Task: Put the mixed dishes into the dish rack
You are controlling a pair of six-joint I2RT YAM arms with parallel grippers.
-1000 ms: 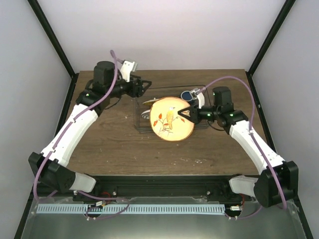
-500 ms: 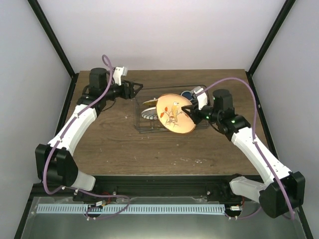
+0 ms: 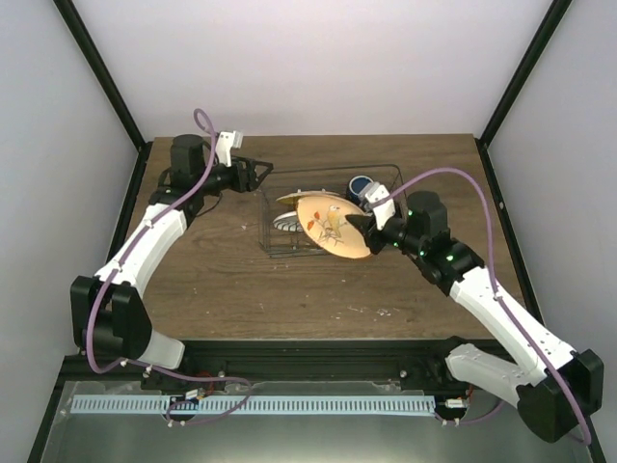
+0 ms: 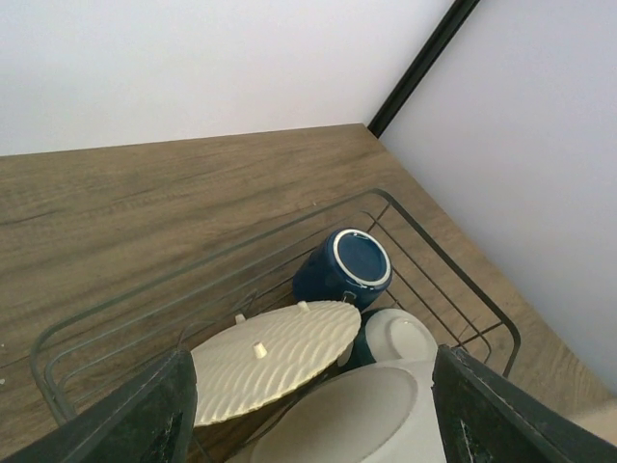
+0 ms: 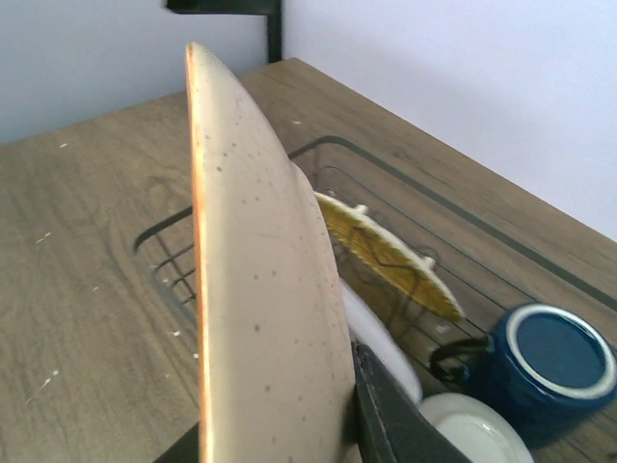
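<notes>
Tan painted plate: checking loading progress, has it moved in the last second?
Yes. The tan painted plate, in the right gripper, has tipped more edge-on but stayed over the dish rack.

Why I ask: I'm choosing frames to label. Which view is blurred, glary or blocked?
Top view: even light, soft shadows, no glare, though the thin wire rack is faint. Right wrist view: the tan plate sits edge-on near the lens, slightly soft, hiding the middle; the blue cup is clear. Left wrist view: sharp in the middle, only its own fingers blur at the bottom corners.
</notes>
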